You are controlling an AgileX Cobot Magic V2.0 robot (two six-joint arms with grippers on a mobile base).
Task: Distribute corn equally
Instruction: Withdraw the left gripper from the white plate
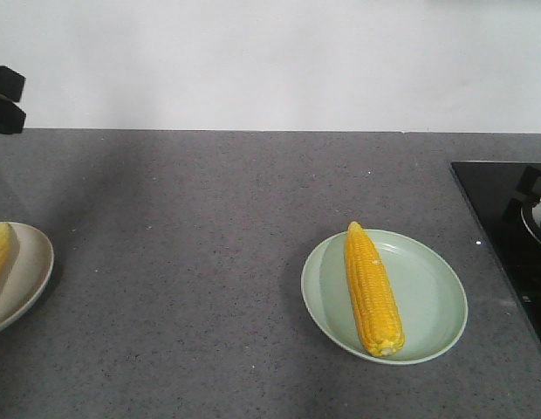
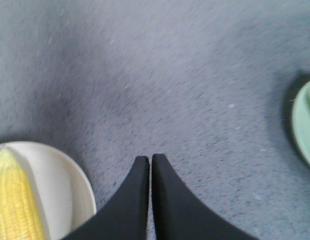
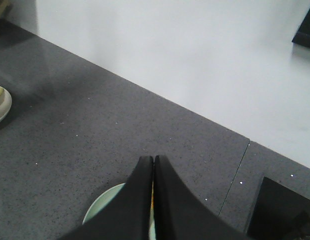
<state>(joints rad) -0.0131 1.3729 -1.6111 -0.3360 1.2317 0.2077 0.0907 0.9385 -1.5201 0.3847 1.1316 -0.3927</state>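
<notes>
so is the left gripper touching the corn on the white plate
Apart. The left wrist view shows the left gripper over bare counter, clear of the corn on the white plate.

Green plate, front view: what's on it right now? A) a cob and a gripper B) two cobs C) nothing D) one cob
D: a single cob lies lengthwise on the green plate, pointed tip toward the wall, with no gripper touching it.
</notes>
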